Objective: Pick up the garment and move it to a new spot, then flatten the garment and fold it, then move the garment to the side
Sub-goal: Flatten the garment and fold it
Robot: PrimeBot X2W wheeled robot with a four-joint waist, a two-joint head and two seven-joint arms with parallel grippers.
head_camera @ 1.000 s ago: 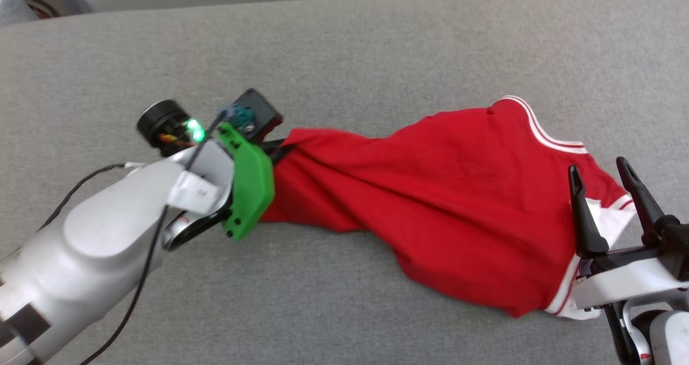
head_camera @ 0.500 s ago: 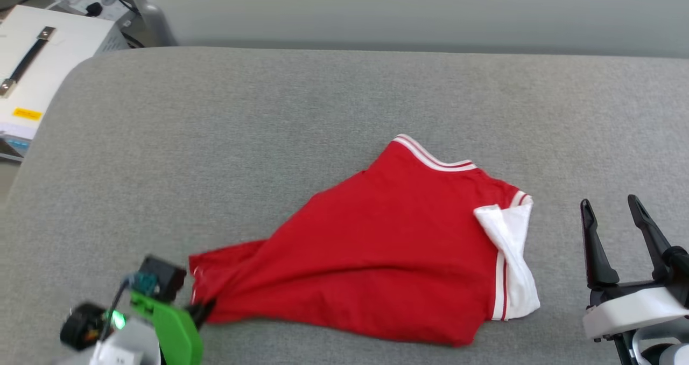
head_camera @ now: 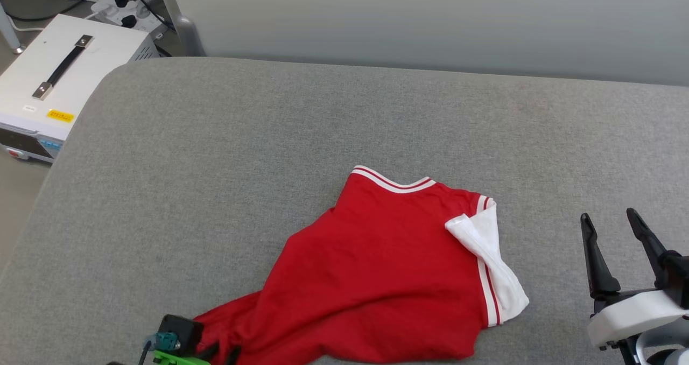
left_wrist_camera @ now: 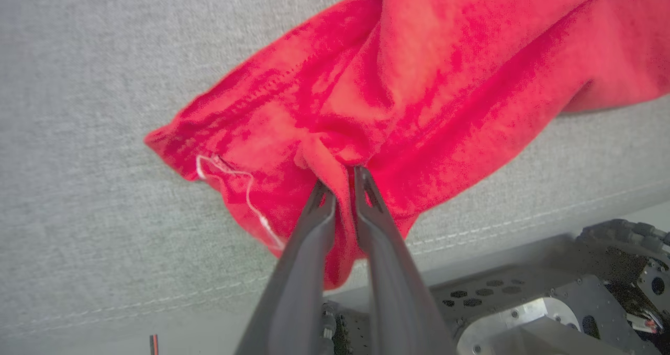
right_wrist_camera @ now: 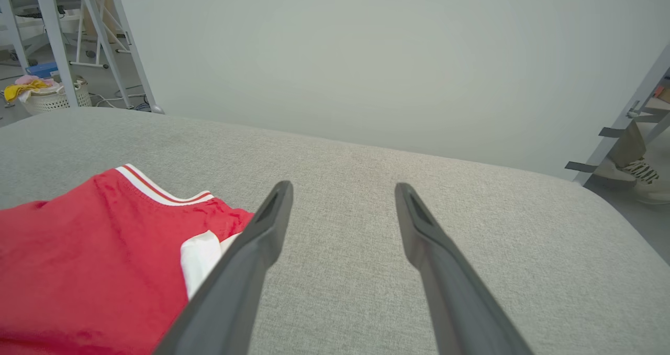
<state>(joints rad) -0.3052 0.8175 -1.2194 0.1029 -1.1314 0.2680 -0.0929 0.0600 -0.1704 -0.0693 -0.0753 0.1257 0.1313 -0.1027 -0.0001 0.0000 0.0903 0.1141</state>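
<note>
Red knit garment (head_camera: 387, 268) lies rumpled on the grey woven cushion (head_camera: 215, 155), by its near edge.
My left gripper (left_wrist_camera: 341, 179) is at a bunched fold of the hem at the near left; whether it is gripping cannot be told. My right gripper (head_camera: 607, 215), fingers spread wide, hovers right of the floppy white sleeve (head_camera: 484, 246).

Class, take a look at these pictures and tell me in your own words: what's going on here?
A two-armed robot is working with a red T-shirt on a grey padded surface. The left gripper is at the shirt's bottom edge with a fold of cloth between its close-set fingers; whether it is gripping cannot be told. The right gripper is open over bare surface beside the white sleeve. The shirt lies rumpled, not yet flattened or folded.
</note>
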